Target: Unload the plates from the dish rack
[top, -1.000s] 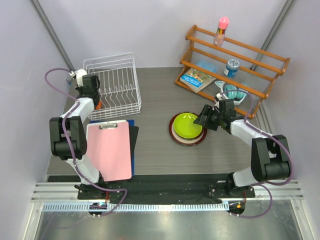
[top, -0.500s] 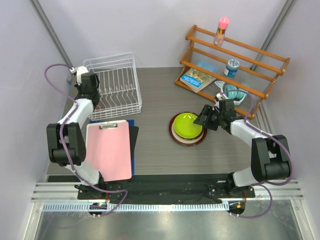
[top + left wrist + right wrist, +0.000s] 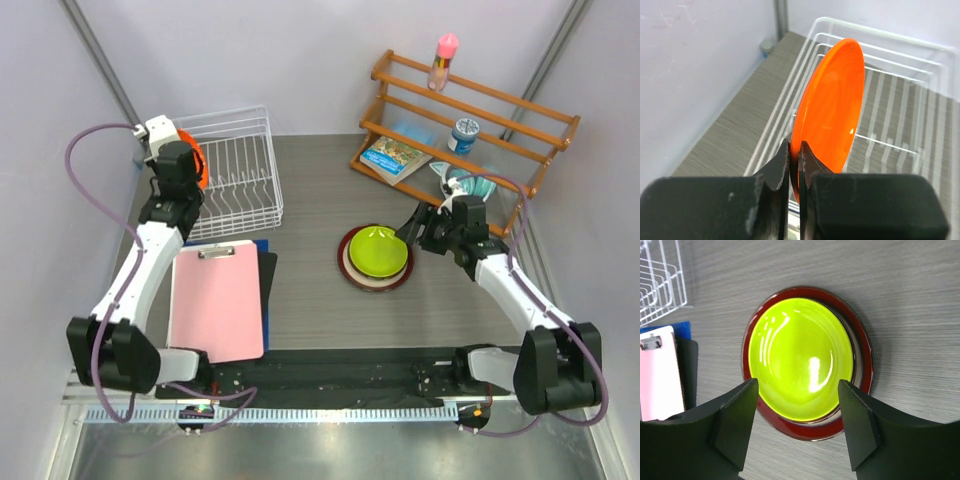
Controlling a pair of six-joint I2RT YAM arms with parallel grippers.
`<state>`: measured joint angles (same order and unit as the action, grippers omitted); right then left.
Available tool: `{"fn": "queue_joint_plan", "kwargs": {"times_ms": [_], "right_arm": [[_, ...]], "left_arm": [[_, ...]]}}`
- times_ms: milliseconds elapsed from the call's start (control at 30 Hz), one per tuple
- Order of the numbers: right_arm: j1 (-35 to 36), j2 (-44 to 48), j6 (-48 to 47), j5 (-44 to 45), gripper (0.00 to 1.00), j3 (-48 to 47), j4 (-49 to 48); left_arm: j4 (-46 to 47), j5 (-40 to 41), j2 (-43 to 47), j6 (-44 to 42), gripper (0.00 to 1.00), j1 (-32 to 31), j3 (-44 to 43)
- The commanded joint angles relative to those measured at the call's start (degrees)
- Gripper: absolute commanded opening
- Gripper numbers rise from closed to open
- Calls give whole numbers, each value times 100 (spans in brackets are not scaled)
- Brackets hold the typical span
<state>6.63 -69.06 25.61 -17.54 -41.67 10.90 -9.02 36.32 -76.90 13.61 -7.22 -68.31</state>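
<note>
Lower rim of orange plate (image 3: 832, 110) hidden behind left gripper (image 3: 793, 151).

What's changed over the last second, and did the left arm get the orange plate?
Yes. The left gripper closed on the orange plate and lifted it out of the dish rack, toward the far side. The right arm shifted its pose, and the right gripper is still open above the lime green plate. That plate, the rack and the pink clipboard stayed put.
</note>
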Motion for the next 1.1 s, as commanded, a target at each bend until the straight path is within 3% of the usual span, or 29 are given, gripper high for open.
{"fn": "queue_joint_plan", "kwargs": {"times_ms": [0,133,200,367,633,767,1067], "right_arm": [[-4,471,-12,94,72,-122,228],[-4,709,102,-170,72,-104,264],[-4,779,164,-302,72,-104,273],[127,745,304,-750,72,-78,107],[742,437,1164,-1111,72,79,-868],[1207,306,1465,-1049,72,177,-1519],[1665,-161,1658,-1032,71,150,-2021]], "left_arm": [[-660,-492,824,537,0,-288,151],[-1040,-1502,1396,1212,0,-499,485],[-1006,-2398,1590,1538,0,-631,774],[-349,-3804,1986,2574,0,-1262,1416],[339,-3694,1793,3122,0,-2440,2085],[506,-3447,1696,3227,0,-2705,2182],[629,-3025,1433,3245,0,-3294,2164]]}}
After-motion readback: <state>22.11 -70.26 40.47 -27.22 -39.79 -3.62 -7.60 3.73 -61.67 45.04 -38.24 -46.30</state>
